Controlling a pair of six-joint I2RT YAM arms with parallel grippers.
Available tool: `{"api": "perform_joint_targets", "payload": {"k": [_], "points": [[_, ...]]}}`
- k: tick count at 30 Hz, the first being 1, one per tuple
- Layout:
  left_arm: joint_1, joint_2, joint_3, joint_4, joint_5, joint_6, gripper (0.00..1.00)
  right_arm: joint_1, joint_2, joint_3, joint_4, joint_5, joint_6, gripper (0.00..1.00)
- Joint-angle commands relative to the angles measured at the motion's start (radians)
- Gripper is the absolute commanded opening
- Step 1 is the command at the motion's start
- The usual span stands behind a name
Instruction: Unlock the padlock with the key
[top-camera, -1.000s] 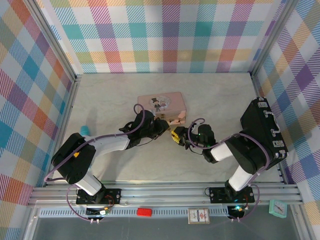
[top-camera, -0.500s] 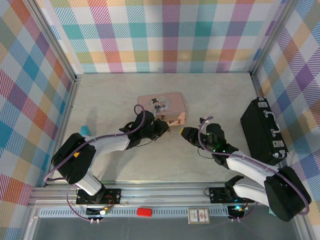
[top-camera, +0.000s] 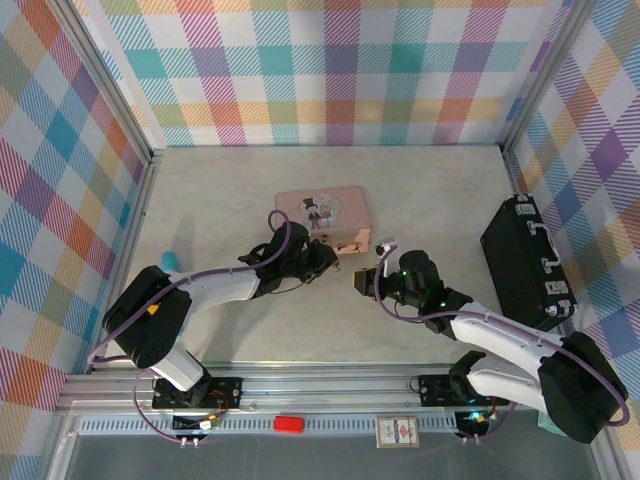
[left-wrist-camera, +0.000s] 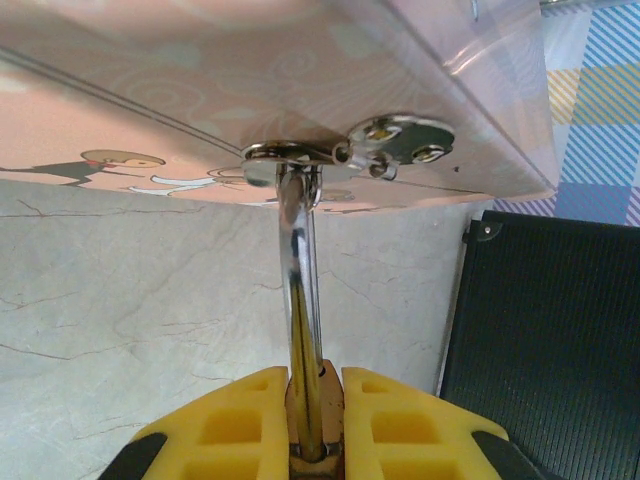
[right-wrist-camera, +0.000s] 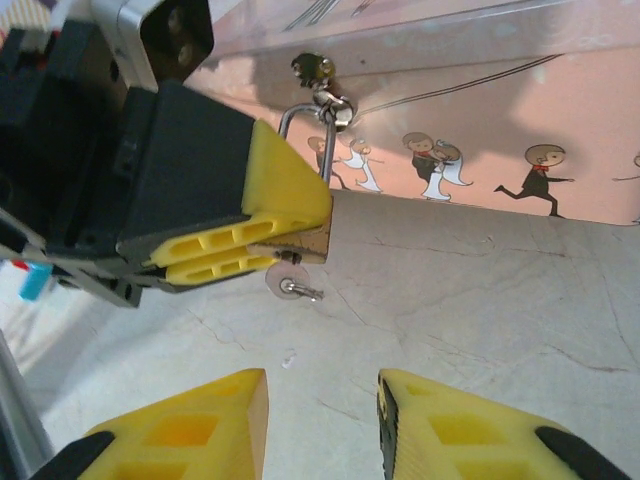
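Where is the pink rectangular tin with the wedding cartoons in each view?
Top external: pink rectangular tin, middle of frame.
Left wrist: tin across the top.
Right wrist: tin across upper right.
Shared landmark: yellow-fingered left gripper pinching the small brass padlock at the tin's clasp.

Pastel plaid walls (top-camera: 330, 70) enclose a pale marble-patterned tabletop (top-camera: 220, 200), edged in front by aluminium rails (top-camera: 330, 385).

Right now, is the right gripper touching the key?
Apart. The right wrist view shows bare table between the open right gripper and the key by the padlock.
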Motion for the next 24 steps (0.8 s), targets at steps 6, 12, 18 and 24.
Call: {"api": "perform_joint_targets", "payload": {"k": [6,12,18,24], "points": [[0.014,-0.012,0.050,0.032,0.036,0.032,0.00,0.075,0.038,0.028,0.057,0.095,-0.233,0.36],[0.019,-0.010,0.043,0.043,0.050,0.032,0.00,0.132,0.084,0.025,0.118,0.146,-0.348,0.37],[0.020,-0.006,0.038,0.053,0.062,0.029,0.00,0.164,0.140,0.035,0.164,0.193,-0.426,0.36],[0.021,-0.001,0.031,0.067,0.070,0.027,0.00,0.198,0.209,0.062,0.198,0.246,-0.482,0.35]]}}
